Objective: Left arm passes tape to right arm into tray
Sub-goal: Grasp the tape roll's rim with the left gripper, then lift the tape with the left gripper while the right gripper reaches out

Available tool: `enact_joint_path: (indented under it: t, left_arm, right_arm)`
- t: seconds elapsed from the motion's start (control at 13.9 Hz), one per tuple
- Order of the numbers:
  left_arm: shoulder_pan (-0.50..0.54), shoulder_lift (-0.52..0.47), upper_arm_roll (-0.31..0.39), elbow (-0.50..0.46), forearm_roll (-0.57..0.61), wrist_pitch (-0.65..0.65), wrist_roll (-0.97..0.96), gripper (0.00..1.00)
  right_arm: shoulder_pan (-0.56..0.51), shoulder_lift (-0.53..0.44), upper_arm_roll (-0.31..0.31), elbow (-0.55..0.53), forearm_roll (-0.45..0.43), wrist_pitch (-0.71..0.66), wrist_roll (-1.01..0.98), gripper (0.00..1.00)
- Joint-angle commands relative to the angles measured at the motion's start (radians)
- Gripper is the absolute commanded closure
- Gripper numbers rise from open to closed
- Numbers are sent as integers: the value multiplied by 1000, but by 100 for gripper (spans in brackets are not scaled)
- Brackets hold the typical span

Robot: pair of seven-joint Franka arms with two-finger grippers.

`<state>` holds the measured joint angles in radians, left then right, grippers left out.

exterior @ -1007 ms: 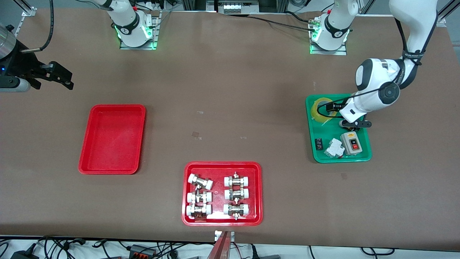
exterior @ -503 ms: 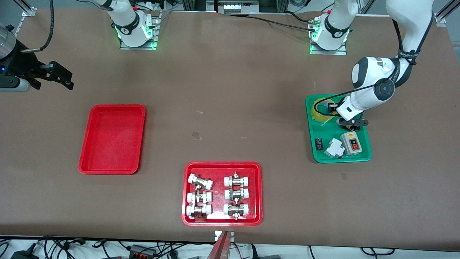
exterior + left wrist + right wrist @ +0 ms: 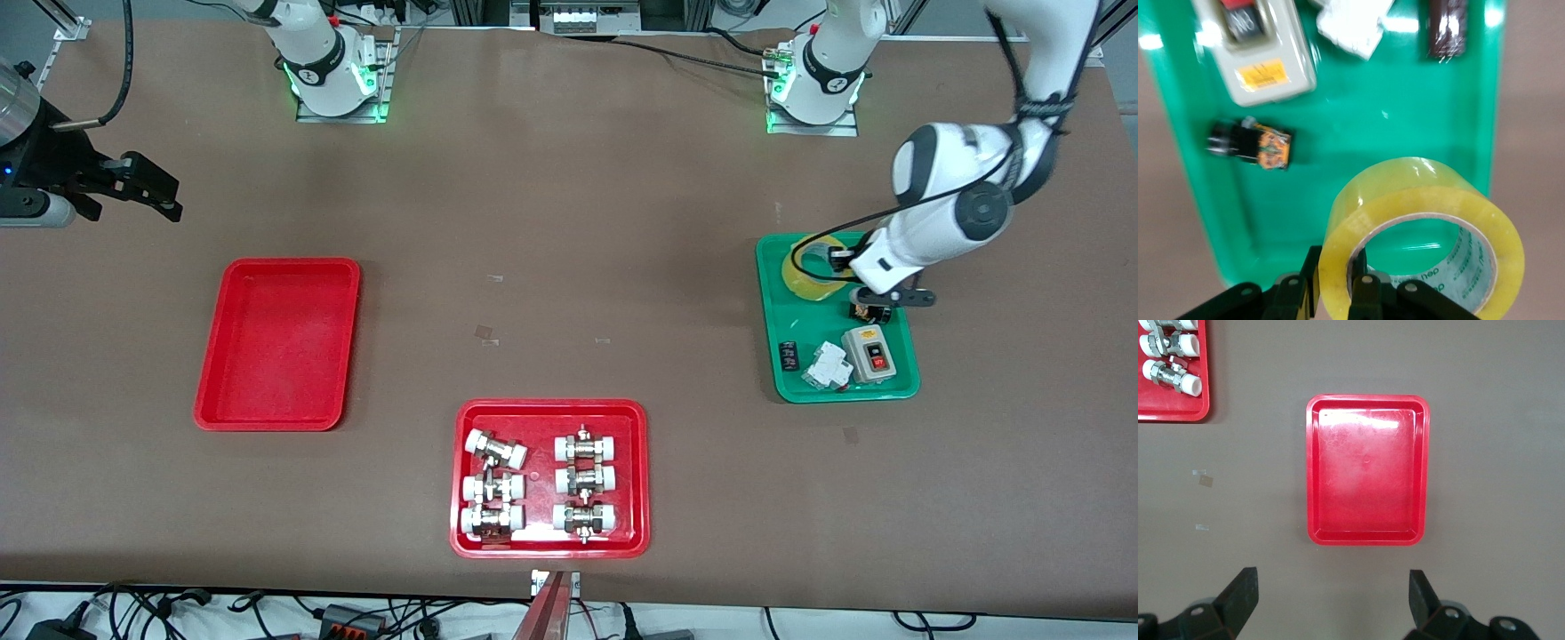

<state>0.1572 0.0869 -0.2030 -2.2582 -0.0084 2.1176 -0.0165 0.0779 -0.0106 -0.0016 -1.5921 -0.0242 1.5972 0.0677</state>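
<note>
The yellow tape (image 3: 807,268) is gripped by its wall in my left gripper (image 3: 840,260), which is shut on it just above the green tray (image 3: 800,384). In the left wrist view one finger is inside the core and one outside the tape (image 3: 1405,190), with my left gripper (image 3: 1336,280) over the green tray (image 3: 1358,120). The plain red tray (image 3: 277,343) lies toward the right arm's end. My right gripper (image 3: 133,191) waits open and empty above the table beside it. The right wrist view shows my right gripper (image 3: 1331,593) wide open with the red tray (image 3: 1367,470) ahead.
The green tray also holds a grey switch box (image 3: 869,353), a white breaker (image 3: 827,364), a small dark block (image 3: 788,356) and a black and orange part (image 3: 865,311). A red tray of white-capped fittings (image 3: 549,478) lies near the front edge.
The left arm has risen, tilting and lifting the tape off the green tray. The black and orange part is now uncovered. The right arm has not moved.
</note>
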Motion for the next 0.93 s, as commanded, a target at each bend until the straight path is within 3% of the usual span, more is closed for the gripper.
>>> enact_joint_path:
  t: [0.0, 0.14, 0.36, 0.43, 0.58, 0.72, 0.86]
  left_arm:
    - [-40, -13, -42, 274, -42, -262, 10, 99]
    - [-70, -7, -96, 473, -57, -411, 7, 99]
    - [-106, 103, -147, 644, -112, -403, -37, 99]
    - [-116, 143, -157, 678, -190, -389, -72, 99]
    - [-197, 238, -161, 742, -225, -296, -175, 100]
    - [-253, 330, -173, 802, -295, -242, -415, 100]
    - [-324, 387, -173, 829, -289, -135, -546, 100]
  right_arm:
    - [-1, -3, 2, 0, -11, -3, 4, 0]
    - [-4, 1, 0, 0, -11, -3, 4, 0]
    - [-4, 1, 0, -5, -13, -5, 4, 0]
    - [-6, 3, 0, -6, -13, -16, 3, 0]
    - [-7, 21, -3, -11, -11, -22, -9, 0]
    - [-9, 29, -5, -17, -5, -42, -11, 0]
    - [-4, 37, -5, -17, 0, -49, -12, 0]
